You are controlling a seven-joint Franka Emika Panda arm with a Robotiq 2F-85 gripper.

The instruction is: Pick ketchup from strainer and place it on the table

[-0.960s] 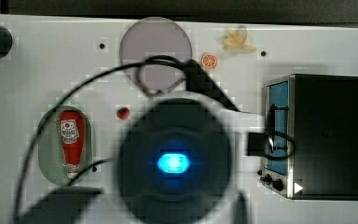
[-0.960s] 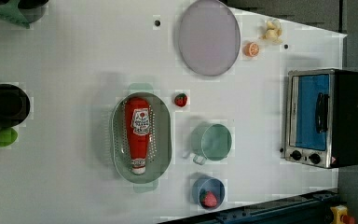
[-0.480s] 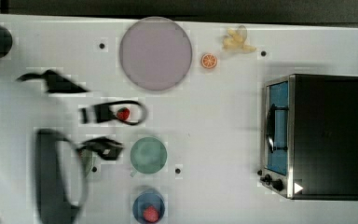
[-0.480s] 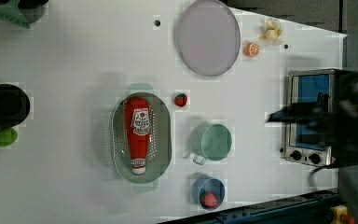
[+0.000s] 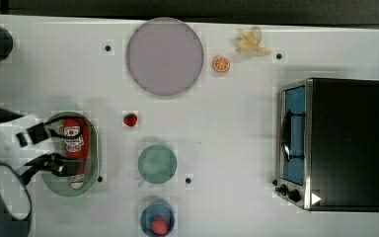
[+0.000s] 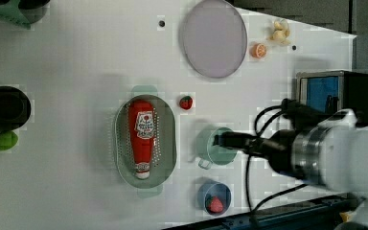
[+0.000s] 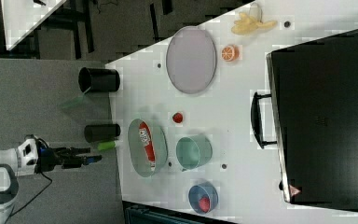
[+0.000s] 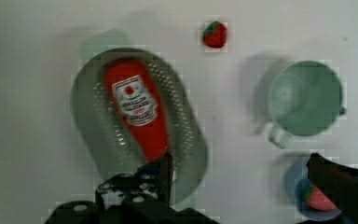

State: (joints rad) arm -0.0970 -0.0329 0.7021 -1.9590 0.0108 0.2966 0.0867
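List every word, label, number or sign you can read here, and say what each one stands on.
None can be read.
Ketchup in the strainer: white label with a red emblem and dark lines of print, too blurred to read.
Toaster oven: small red and white triangular warning sign near one corner, with nothing legible on it.

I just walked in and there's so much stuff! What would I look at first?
Probably the red ketchup, lying in the green strainer near the left view's middle. Next, the big black oven at the top view's right. The robot's open tool hangs over the strainer in the top view.
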